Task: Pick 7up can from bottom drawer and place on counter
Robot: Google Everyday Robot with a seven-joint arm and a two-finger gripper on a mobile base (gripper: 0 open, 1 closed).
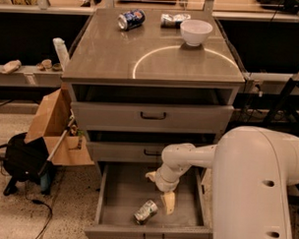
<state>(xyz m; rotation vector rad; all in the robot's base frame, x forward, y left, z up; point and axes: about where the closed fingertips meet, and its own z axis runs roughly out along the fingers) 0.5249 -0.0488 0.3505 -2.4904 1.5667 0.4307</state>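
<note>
The 7up can (146, 211), pale silvery-green, lies on its side near the front of the open bottom drawer (122, 194). My gripper (167, 202) hangs inside that drawer on the end of the white arm. It points down just to the right of the can, close beside it and not holding it. The counter (117, 56) is the glossy grey-brown cabinet top above, marked with a pale arc.
A blue can (131, 19), a foil packet (173, 19) and a white bowl (196, 32) sit at the counter's back. Two upper drawers (152, 116) stand slightly ajar. A cardboard box (53, 123) and black bag (22, 156) lie on the floor at left. My white body (260, 189) fills the lower right.
</note>
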